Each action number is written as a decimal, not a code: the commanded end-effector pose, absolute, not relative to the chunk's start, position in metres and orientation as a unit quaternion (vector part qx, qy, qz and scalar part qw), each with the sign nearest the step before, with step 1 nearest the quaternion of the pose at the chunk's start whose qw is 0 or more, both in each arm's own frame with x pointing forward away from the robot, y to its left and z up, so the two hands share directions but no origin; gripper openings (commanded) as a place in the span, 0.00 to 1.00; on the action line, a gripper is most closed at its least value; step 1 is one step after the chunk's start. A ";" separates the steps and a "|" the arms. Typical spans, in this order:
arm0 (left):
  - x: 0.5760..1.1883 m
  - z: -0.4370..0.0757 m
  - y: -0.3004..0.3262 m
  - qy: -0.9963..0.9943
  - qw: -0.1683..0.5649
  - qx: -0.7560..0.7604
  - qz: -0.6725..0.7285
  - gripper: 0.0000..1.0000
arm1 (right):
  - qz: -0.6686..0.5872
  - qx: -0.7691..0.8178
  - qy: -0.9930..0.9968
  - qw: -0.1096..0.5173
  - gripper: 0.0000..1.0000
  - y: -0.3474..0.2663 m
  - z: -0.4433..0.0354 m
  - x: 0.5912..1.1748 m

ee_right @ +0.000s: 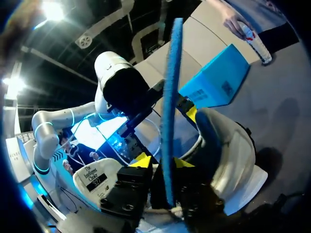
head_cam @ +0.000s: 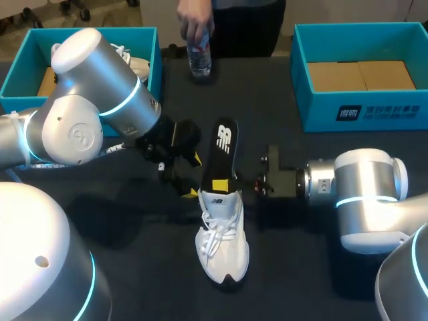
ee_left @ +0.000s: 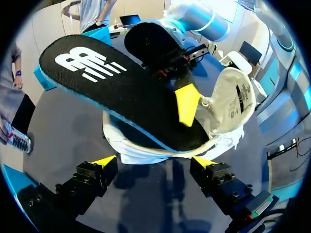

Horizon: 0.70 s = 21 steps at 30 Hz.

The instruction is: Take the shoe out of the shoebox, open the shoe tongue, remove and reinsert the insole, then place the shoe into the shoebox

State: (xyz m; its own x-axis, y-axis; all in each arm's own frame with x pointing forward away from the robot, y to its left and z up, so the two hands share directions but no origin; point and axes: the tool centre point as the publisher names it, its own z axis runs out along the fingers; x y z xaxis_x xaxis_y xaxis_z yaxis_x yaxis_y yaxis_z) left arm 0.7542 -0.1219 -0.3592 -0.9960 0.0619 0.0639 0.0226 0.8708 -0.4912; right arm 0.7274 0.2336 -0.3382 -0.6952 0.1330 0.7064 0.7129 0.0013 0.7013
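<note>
The shoe (head_cam: 224,234) lay mid-table with its insole (head_cam: 225,144) half out, loose in the right gripper (head_cam: 225,185), while the left gripper (head_cam: 192,175) gaped beside the shoe; the insole seemed light and floppy, best gripped near the shoe's mouth.

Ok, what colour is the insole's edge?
Blue edge on the black insole, clearest in the left wrist view.

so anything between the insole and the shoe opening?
Nothing visible. The insole already has its end in the shoe, with the tongue folded clear. Only the right pincer, loose around it, is there.
</note>
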 end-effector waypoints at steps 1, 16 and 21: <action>0.754 -0.360 -0.122 -0.966 0.039 -0.022 0.254 1.00 | -0.631 -0.311 -0.675 0.225 0.35 0.235 -0.329 0.734; 0.754 -0.360 -0.122 -0.966 0.039 -0.022 0.254 1.00 | -0.652 -0.313 -0.649 0.237 0.01 0.229 -0.322 0.764; 0.754 -0.360 -0.122 -0.966 0.039 -0.022 0.254 1.00 | -0.646 -0.327 -0.644 0.247 0.00 0.231 -0.328 0.766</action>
